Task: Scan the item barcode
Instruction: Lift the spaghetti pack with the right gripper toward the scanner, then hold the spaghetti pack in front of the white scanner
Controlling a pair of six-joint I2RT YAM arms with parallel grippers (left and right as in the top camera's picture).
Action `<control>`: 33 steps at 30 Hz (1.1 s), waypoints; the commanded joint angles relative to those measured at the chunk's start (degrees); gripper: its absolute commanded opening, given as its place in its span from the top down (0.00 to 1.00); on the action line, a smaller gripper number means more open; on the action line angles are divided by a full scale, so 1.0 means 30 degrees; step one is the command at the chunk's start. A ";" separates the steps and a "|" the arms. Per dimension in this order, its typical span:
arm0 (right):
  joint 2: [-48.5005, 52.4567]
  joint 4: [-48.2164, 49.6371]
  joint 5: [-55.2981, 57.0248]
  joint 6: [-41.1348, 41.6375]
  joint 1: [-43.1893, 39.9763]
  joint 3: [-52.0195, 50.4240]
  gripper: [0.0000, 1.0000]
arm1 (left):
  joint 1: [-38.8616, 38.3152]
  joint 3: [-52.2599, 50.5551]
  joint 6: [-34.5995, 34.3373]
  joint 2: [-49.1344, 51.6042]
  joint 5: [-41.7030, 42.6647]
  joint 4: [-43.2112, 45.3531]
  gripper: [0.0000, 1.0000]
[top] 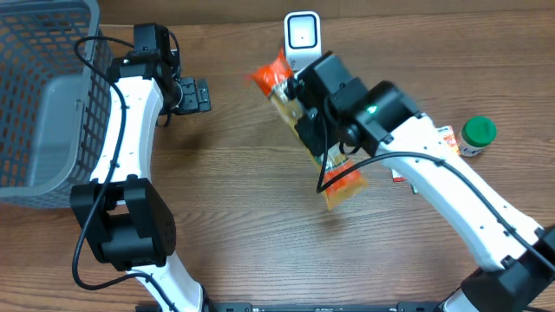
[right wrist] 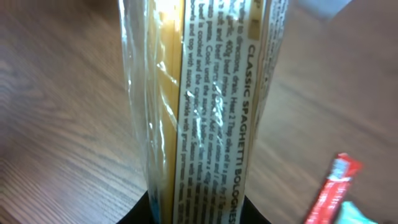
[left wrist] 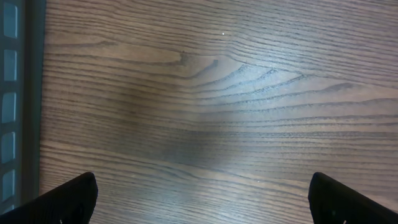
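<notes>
Right jaws are clamped on a spaghetti packet (right wrist: 205, 112), held mid-counter (top: 243, 191), its orange end just beside the white scanner (top: 302, 33) at the far edge. Left jaws are spread wide over bare counter near the grey basket (top: 35, 113) at left.

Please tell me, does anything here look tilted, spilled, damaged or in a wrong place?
Nothing looks spilled or damaged. Only the long clear plastic spaghetti packet with orange ends is askew: it slants diagonally above the brown wooden table, because the right gripper grips it near the white scanner.
</notes>
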 commanded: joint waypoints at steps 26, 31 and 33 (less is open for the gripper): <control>0.7191 0.3468 0.6652 -1.3085 -0.1086 0.9785 0.97 | -0.0007 -0.0080 0.0219 -0.0124 -0.0175 0.0015 0.00; 0.8291 0.7468 0.7329 -1.7143 -0.0750 0.9785 0.97 | -0.0007 -0.0080 0.0219 -0.0124 -0.0175 0.0015 0.00; 0.9020 0.9464 0.8233 -1.8651 -0.0758 0.9785 0.97 | -0.0007 -0.0080 0.0219 -0.0124 -0.0175 0.0015 0.00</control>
